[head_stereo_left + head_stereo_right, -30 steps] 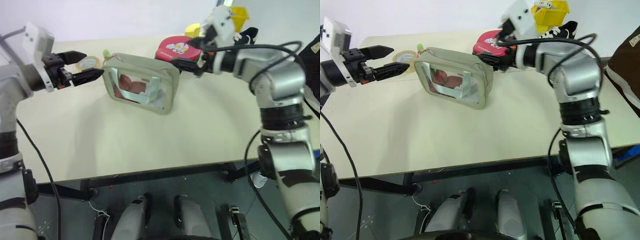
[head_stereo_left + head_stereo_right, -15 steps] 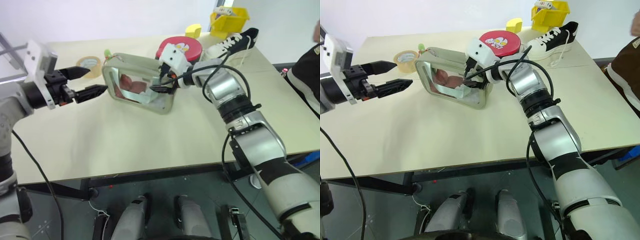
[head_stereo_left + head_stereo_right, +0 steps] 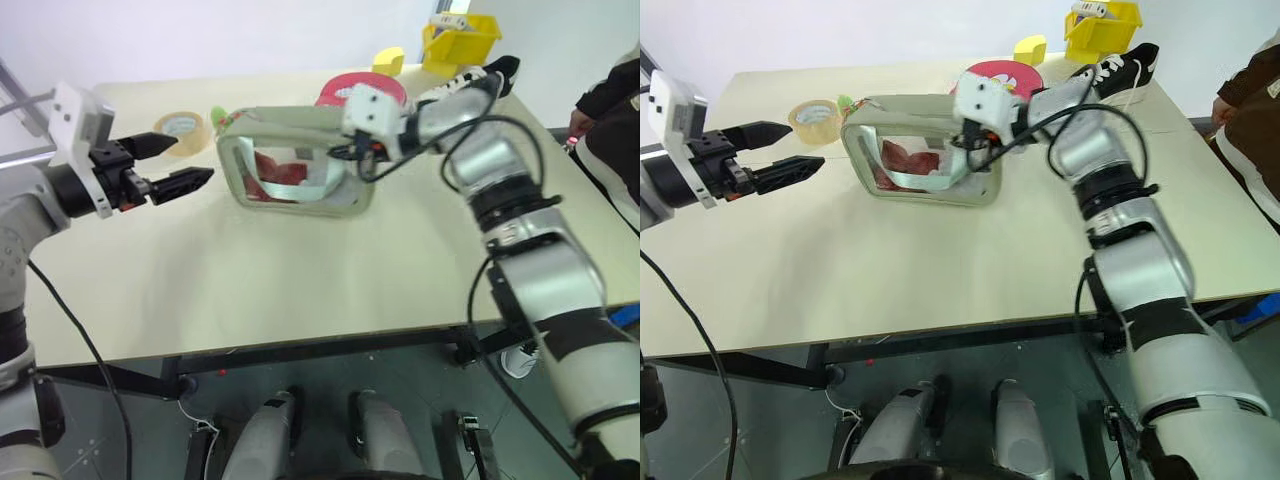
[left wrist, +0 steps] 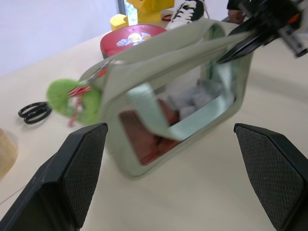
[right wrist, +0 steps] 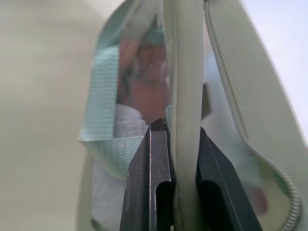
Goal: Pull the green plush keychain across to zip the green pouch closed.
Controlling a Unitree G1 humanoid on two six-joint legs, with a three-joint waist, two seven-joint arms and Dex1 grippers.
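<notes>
The green pouch (image 3: 300, 165) stands on the table with its clear window facing me, red and pale contents showing through. The green plush keychain (image 3: 217, 117) hangs at the pouch's back left corner and also appears in the left wrist view (image 4: 72, 98). My right gripper (image 3: 970, 150) is shut on the pouch's right end, pinching a fold of its fabric wall (image 5: 185, 96) between the black fingers (image 5: 156, 159). My left gripper (image 3: 195, 157) is open and level, just left of the pouch and clear of it, with the keychain beyond its fingertips.
A round red case (image 3: 335, 90) lies right behind the pouch. A tape roll (image 3: 180, 124) sits at the back left, black scissors (image 4: 31, 109) near the keychain. A yellow block (image 3: 387, 60), yellow bin (image 3: 460, 35) and sneaker (image 3: 470, 85) stand at the back right. A person (image 3: 610, 110) stands at the right edge.
My right gripper has closed on the pouch's right end, and the pouch has shifted a little to the right and turned. The left gripper stays open in nearly the same place.
</notes>
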